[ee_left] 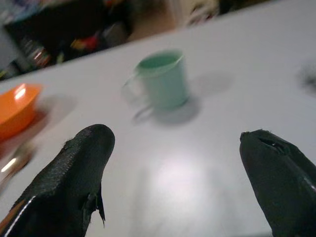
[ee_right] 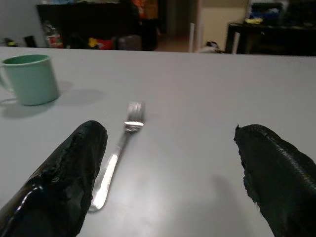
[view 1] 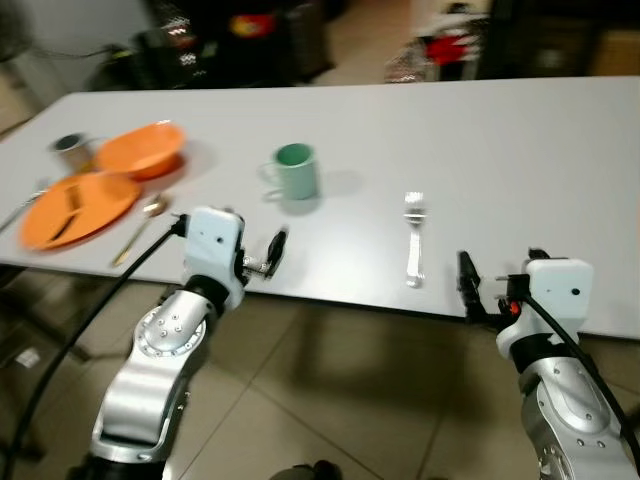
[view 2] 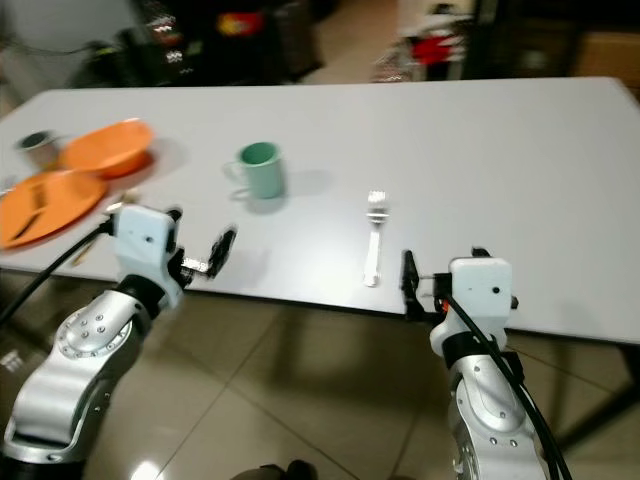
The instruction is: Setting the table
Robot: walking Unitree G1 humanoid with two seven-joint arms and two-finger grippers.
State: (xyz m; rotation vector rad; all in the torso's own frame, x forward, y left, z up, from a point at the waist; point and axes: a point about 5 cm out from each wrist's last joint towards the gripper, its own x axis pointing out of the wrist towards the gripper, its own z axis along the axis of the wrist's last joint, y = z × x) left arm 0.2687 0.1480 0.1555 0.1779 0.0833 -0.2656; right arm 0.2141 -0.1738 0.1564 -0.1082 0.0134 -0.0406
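A silver fork [view 1: 414, 238] lies on the grey table [view 1: 520, 150] near its front edge. My right gripper [ee_right: 168, 168] hovers open just before that edge, slightly right of the fork, with nothing between its fingers [view 1: 466, 283]. A mint green mug [view 1: 295, 172] stands left of the fork. My left gripper [ee_left: 175, 168] is open and empty at the front edge, pointing toward the mug. At the far left are an orange plate [view 1: 78, 208], an orange bowl [view 1: 142, 148], a metal cup [view 1: 70, 150] and a gold spoon [view 1: 140, 228].
The right half of the table is bare. Tiled floor [view 1: 330, 400] lies below the front edge. Dark furniture and cluttered boxes [view 1: 240, 40] stand behind the far side. Black cables [view 1: 90, 320] run along my left arm.
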